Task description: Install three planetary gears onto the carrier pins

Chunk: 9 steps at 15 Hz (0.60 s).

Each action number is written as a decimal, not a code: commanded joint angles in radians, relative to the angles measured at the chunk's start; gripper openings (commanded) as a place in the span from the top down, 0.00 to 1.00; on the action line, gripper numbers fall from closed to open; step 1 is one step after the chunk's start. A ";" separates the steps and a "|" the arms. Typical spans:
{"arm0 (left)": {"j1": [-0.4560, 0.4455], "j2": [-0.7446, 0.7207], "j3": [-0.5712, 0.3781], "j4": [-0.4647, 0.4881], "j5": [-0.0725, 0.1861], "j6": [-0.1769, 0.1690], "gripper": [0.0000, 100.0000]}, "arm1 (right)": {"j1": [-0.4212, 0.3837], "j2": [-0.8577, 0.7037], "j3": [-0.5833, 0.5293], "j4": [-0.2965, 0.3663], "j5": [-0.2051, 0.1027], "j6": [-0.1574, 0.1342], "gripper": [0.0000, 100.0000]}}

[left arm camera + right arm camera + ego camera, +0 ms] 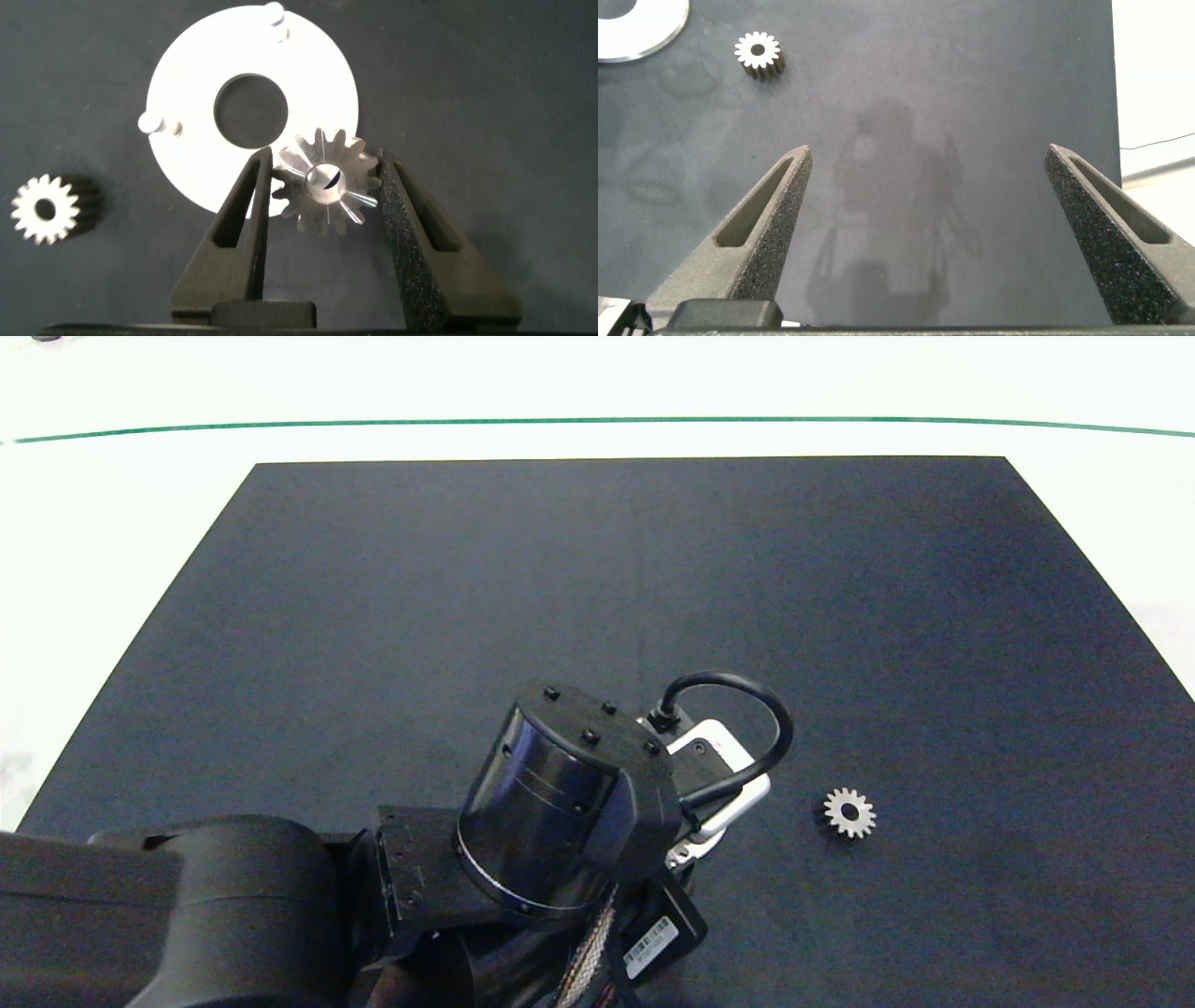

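In the left wrist view the white carrier plate (187,112) lies on the dark mat with two bare carrier pins (274,13) (149,122) standing on it. My left gripper (323,159) is shut on a silver planetary gear (322,182) at the plate's rim, and a pin top shows through its bore. A second gear (45,208) lies flat on the mat beside the plate; a third is seen in the head view (850,813) and the right wrist view (758,53). My right gripper (926,154) stands open over bare mat, apart from that gear.
The left arm (560,803) hides the plate and its gripper in the head view. The dark mat (616,597) covers most of a white table; a green line (597,421) runs along the far side. The right arm is outside the head view.
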 commanded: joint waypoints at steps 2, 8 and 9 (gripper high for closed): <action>-0.003 0.033 -0.034 0.032 0.002 0.017 1.00 | 0.000 0.002 -0.001 0.001 0.000 -0.002 0.00; 0.003 0.027 -0.060 0.090 0.002 0.029 1.00 | 0.000 0.002 -0.001 0.001 0.000 -0.002 0.00; 0.004 0.030 -0.070 0.092 0.002 0.032 1.00 | 0.000 0.002 -0.001 0.001 0.000 -0.002 0.00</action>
